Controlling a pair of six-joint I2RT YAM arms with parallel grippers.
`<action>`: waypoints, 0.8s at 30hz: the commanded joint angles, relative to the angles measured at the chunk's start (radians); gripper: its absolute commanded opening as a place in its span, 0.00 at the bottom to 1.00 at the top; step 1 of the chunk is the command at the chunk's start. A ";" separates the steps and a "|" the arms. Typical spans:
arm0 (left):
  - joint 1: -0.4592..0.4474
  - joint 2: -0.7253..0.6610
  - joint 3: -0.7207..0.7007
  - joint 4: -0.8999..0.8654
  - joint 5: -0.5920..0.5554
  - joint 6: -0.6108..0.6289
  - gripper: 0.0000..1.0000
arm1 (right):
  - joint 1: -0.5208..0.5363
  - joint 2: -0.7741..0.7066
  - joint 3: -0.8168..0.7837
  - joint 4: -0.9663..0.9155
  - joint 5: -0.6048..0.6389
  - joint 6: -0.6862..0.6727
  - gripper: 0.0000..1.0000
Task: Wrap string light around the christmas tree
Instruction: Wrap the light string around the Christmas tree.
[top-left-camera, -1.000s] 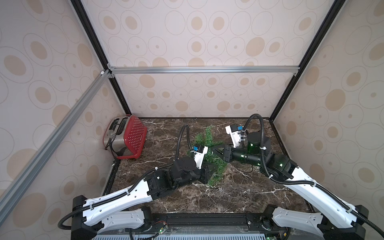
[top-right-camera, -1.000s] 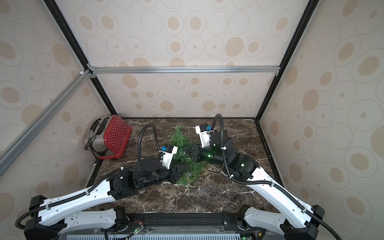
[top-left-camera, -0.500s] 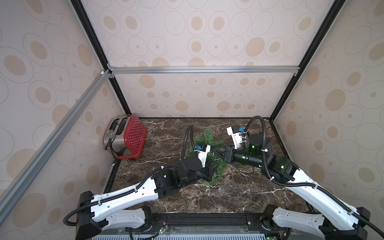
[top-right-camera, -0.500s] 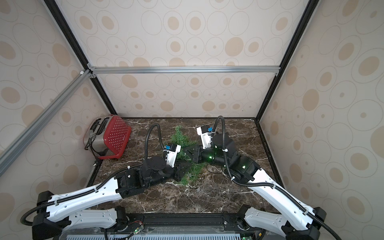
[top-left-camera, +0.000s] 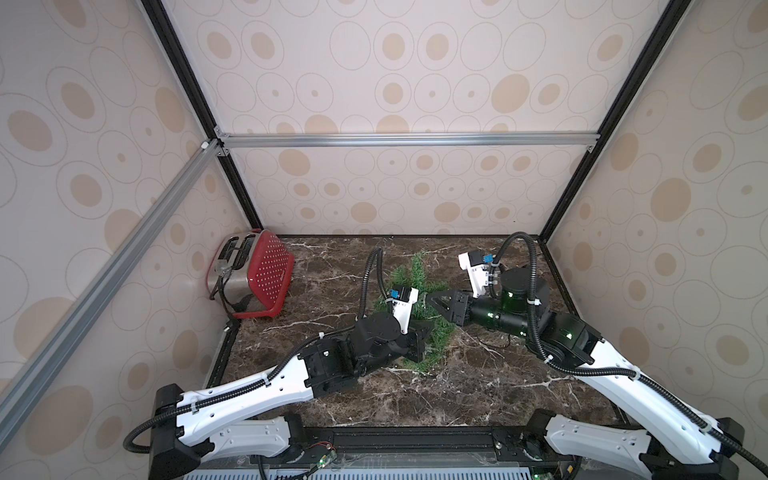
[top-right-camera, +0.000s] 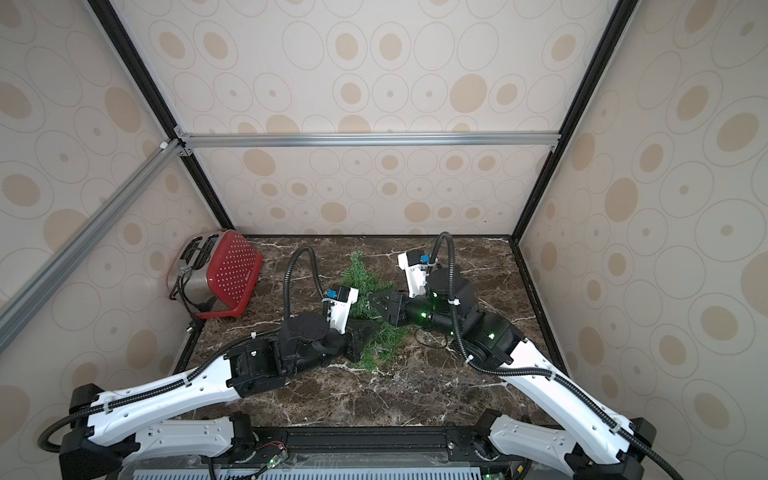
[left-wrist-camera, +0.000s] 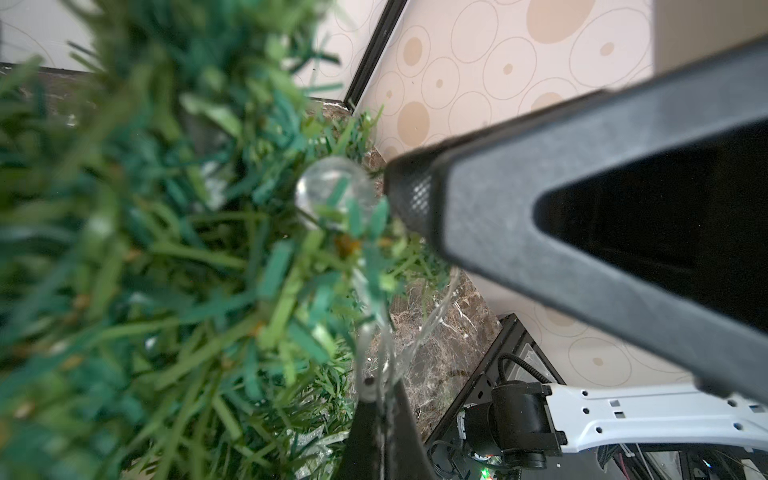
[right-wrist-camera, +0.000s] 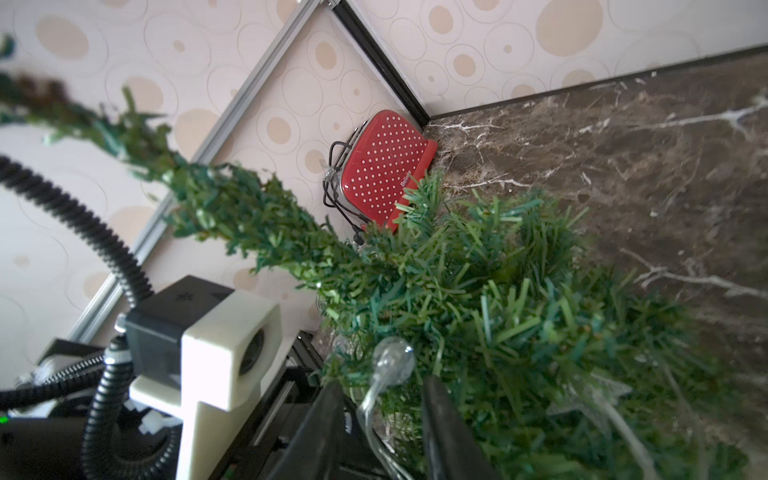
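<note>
The small green christmas tree (top-left-camera: 415, 274) (top-right-camera: 362, 279) stands mid-table between both arms. The string light shows as a thin clear wire with globe bulbs: one bulb (left-wrist-camera: 334, 195) rests in the needles, another (right-wrist-camera: 392, 361) sits on a lower branch. My left gripper (left-wrist-camera: 376, 395) is shut on the wire at the tree's (left-wrist-camera: 145, 249) lower left side, where both top views show it (top-left-camera: 424, 338) (top-right-camera: 365, 332). My right gripper (right-wrist-camera: 382, 385) is open, the wire running loose between its fingers; it points at the trunk from the right (top-left-camera: 433, 297) (top-right-camera: 374, 301).
A red dotted toaster (top-left-camera: 253, 274) (right-wrist-camera: 382, 170) stands in the back left corner. A thin dark wire loop (top-right-camera: 432, 340) hangs from the right arm. Patterned walls close the table on three sides. The left wrist camera (right-wrist-camera: 224, 349) sits close to the tree.
The left arm has pushed forward to the tree and its gripper has shut on the wire. The right gripper has opened and let go of the wire.
</note>
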 joint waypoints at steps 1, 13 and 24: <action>-0.010 -0.062 0.057 -0.048 0.008 0.007 0.00 | 0.006 -0.023 0.032 -0.047 0.062 -0.021 0.46; -0.011 -0.121 0.117 -0.172 0.075 0.015 0.00 | 0.006 -0.134 0.138 -0.277 0.340 -0.090 0.72; -0.010 -0.100 0.148 -0.151 0.107 -0.006 0.00 | 0.006 -0.352 -0.101 -0.657 0.710 0.311 0.72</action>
